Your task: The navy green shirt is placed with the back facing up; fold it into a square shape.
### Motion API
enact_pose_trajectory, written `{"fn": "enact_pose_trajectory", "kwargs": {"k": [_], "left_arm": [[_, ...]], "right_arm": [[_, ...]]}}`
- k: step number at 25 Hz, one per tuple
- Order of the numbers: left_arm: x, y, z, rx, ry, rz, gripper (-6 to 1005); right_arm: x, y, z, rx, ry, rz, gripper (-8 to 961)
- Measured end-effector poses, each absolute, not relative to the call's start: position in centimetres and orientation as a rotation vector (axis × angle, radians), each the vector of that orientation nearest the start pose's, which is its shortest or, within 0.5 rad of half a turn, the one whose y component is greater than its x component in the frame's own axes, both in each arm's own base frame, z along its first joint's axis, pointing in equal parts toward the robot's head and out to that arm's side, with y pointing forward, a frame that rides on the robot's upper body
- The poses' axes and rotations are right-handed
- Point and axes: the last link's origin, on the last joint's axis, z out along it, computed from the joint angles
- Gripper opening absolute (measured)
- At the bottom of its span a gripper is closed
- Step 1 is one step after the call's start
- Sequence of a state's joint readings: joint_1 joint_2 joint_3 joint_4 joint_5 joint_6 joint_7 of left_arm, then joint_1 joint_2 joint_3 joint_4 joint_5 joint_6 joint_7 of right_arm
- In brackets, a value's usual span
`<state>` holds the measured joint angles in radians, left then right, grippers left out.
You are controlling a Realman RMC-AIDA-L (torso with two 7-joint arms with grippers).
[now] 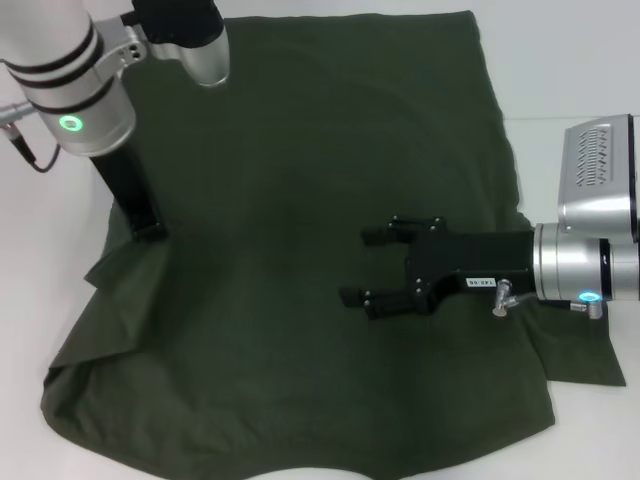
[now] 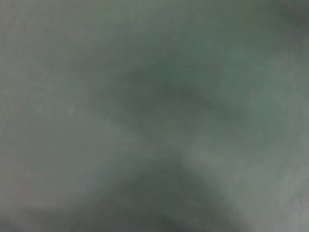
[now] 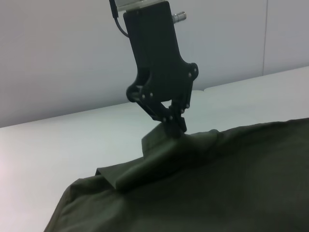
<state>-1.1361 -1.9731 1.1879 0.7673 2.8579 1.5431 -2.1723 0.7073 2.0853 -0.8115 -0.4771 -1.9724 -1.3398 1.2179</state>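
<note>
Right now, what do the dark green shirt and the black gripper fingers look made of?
The dark olive-green shirt: soft matte woven or knit cloth, likely cotton; it creases and bunches where the left gripper pinches its edge. The right gripper, open above the shirt: rigid black matte plates with visible screws, metal or hard plastic, unclear which.

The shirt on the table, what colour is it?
The navy green shirt is plain dark olive green; the head view shows it best.
</note>
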Motion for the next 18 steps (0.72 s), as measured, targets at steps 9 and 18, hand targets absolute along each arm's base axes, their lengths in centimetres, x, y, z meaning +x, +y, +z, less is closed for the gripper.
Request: {"fn": "enact_pose_trajectory", "kwargs": {"k": [9,18], "left_arm": [[-14.0,44.2,0.9,-2.637,-0.536,0.822,77],[-14.2,44.7,-0.4,-2.601,-0.614,0.552,175]], "right_arm": [[22.5,36.6,-4.7,-2.802,0.374,0.563,946],[22.6,36.7,-4.6,-2.796,0.378,0.563,946]]}}
